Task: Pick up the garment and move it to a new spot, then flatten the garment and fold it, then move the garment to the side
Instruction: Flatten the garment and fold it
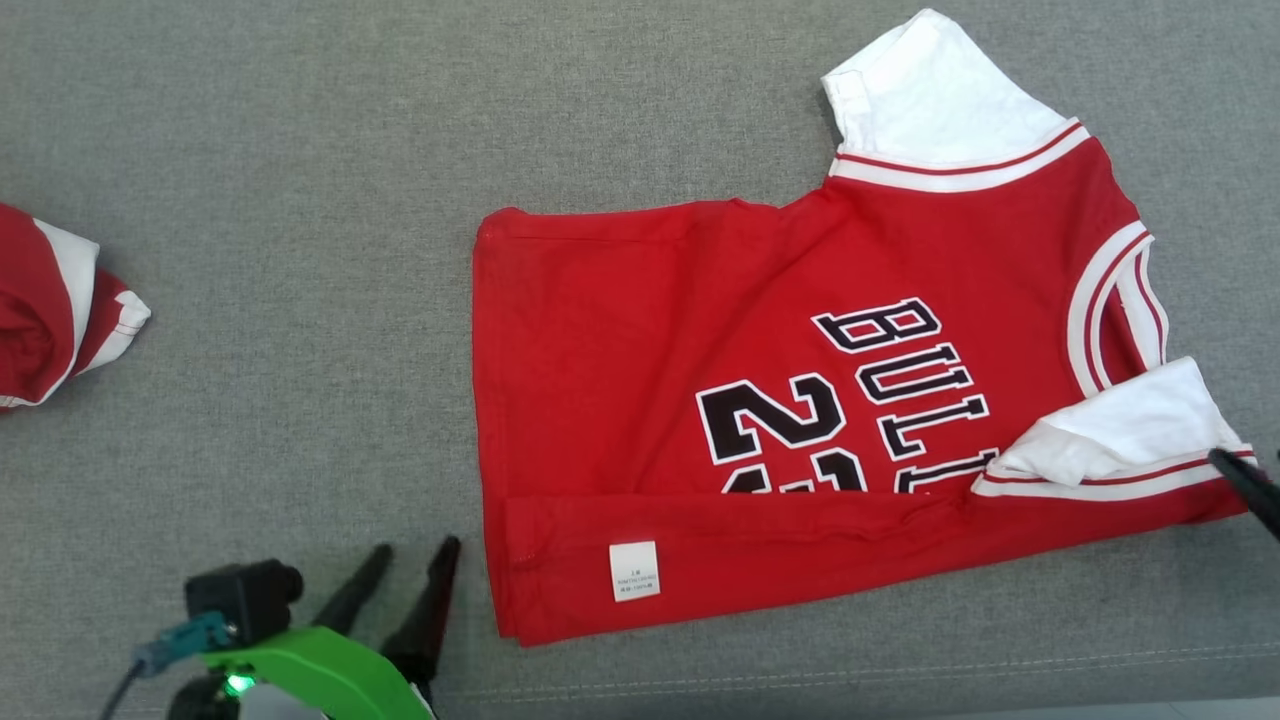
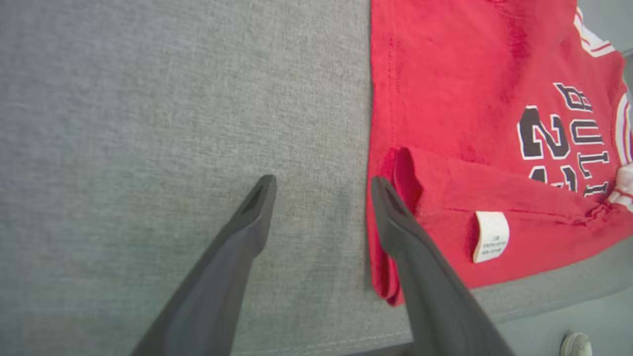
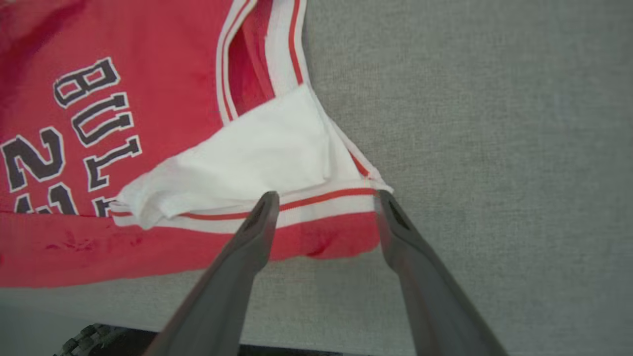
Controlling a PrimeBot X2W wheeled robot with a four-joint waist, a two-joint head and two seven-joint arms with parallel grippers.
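The red jersey [image 1: 700, 330], with white sleeves and black "BULLS" lettering, lies flat on the grey cloth surface. Its near edge is folded over, and a white label [image 1: 634, 571] shows on the fold. My left gripper [image 1: 415, 550] stands open just left of the jersey's near-left corner. In the left wrist view its right finger [image 2: 390, 212] sits beside the hem of the jersey [image 2: 470, 123]. My right gripper [image 3: 326, 198] is open at the near-right corner, where the striped sleeve edge [image 3: 321, 202] lies between its fingertips. One dark finger [image 1: 1245, 480] shows at the head view's right edge.
A second red and white garment [image 1: 50, 310] lies bunched at the far left. The surface's front edge with its seam [image 1: 900, 670] runs close below the jersey. Bare grey cloth [image 1: 250, 200] stretches between the two garments. A pale shoe-like shape [image 2: 576, 343] shows below the edge.
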